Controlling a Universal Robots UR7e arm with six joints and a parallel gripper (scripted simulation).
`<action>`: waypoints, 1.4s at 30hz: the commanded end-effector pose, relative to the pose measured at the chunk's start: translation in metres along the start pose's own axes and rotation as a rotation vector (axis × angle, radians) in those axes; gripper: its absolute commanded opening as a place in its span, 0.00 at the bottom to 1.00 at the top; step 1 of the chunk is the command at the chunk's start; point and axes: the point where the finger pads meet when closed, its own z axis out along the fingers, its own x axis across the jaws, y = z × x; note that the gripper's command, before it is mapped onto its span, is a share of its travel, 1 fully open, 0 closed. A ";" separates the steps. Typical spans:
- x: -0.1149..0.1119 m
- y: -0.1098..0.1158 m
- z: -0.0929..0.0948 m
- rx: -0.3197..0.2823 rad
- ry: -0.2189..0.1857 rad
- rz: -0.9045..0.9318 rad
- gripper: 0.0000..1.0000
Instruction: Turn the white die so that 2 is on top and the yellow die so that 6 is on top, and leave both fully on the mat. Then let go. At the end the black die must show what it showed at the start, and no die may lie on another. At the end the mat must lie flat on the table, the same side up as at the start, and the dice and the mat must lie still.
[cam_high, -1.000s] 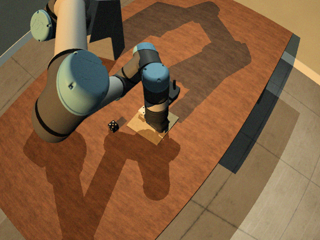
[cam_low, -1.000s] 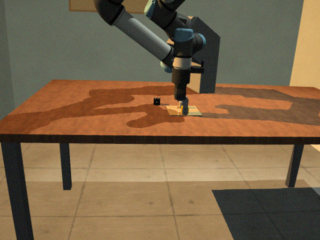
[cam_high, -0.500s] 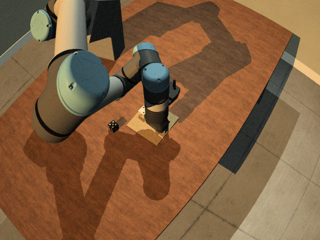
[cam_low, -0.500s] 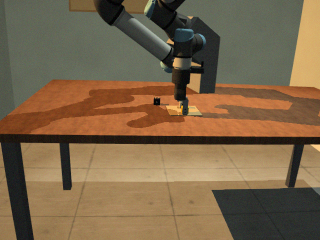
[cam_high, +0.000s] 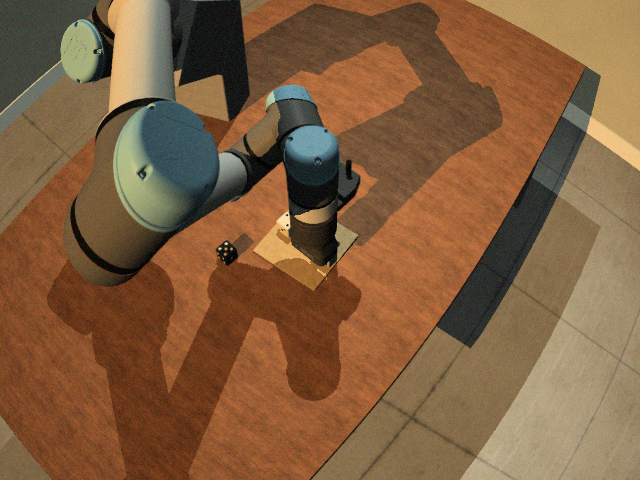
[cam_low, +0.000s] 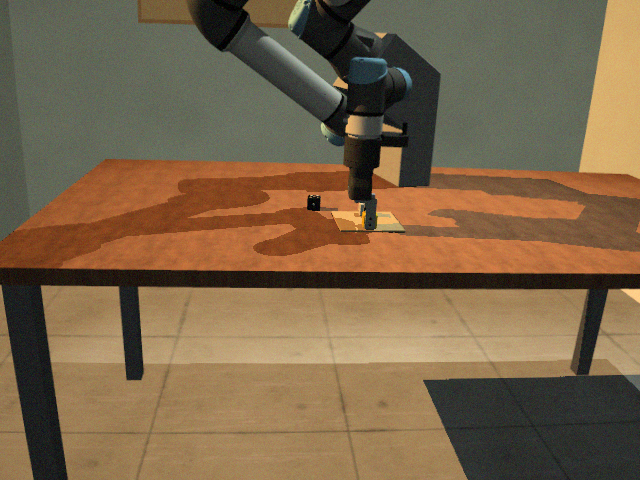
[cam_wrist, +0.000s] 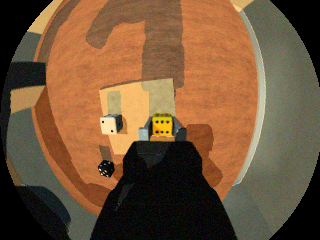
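The gripper (cam_high: 326, 260) (cam_low: 366, 214) (cam_wrist: 162, 122) is pointed downward, its fingers parted partway; the wrist (cam_high: 311, 160) (cam_low: 365, 95) is positioned directly above it.
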 end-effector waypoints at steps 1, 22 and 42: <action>0.000 0.000 0.000 0.000 0.001 0.000 0.57; 0.000 0.000 0.000 0.000 0.001 0.000 0.81; 0.000 0.000 -0.012 0.000 0.001 0.000 0.87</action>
